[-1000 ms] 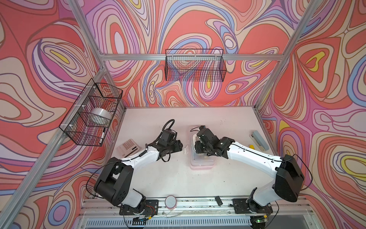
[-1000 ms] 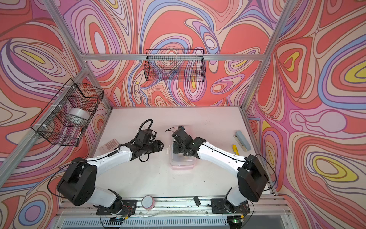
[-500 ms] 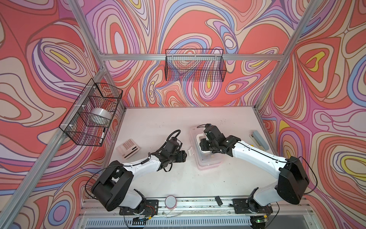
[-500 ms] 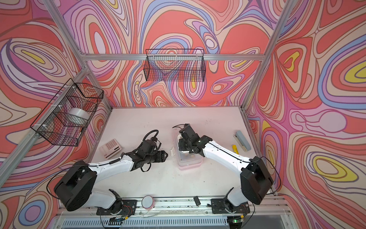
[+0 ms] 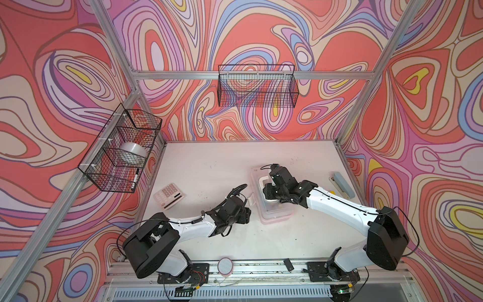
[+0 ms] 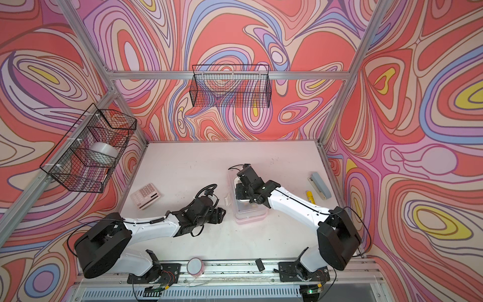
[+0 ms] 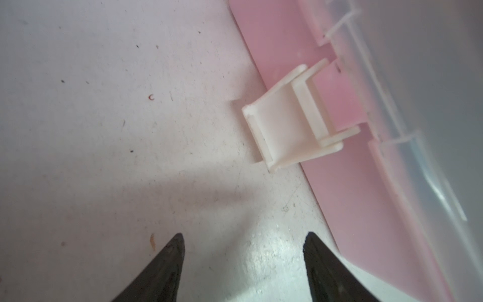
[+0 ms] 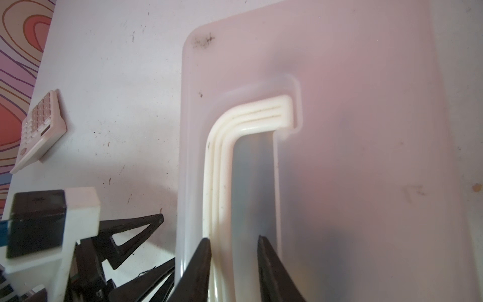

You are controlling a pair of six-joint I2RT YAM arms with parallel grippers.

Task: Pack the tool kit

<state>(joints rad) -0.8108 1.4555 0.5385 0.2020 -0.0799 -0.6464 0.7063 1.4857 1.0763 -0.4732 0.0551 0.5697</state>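
Observation:
The tool kit [image 5: 274,218] is a pale pink case with its translucent lid [image 8: 366,157] down, lying right of the table's middle in both top views. My right gripper [image 8: 234,238] is over the lid, partly open astride the long bar of the white handle [image 8: 219,162]. One finger presses the bar, and a strip of lid shows beside the other. In the top views this gripper [image 5: 266,192] [image 6: 239,193] covers much of the lid. My left gripper [image 7: 244,235] [image 5: 248,210] is open and empty, low over the table beside the case's left wall. The white latch [image 7: 290,117] sticks out ahead of it.
A pinkish calculator [image 5: 169,195] lies at the left. A grey-blue bar [image 5: 343,184] and a small yellow item [image 6: 310,196] lie near the right edge. Wire baskets hang on the left wall [image 5: 120,149] and back wall [image 5: 257,86]. A round disc [image 5: 225,266] sits on the front rail.
The case slid a little to the right with my right gripper on its lid. My left gripper drew back toward the front and now sits lower, beside the case's latch.

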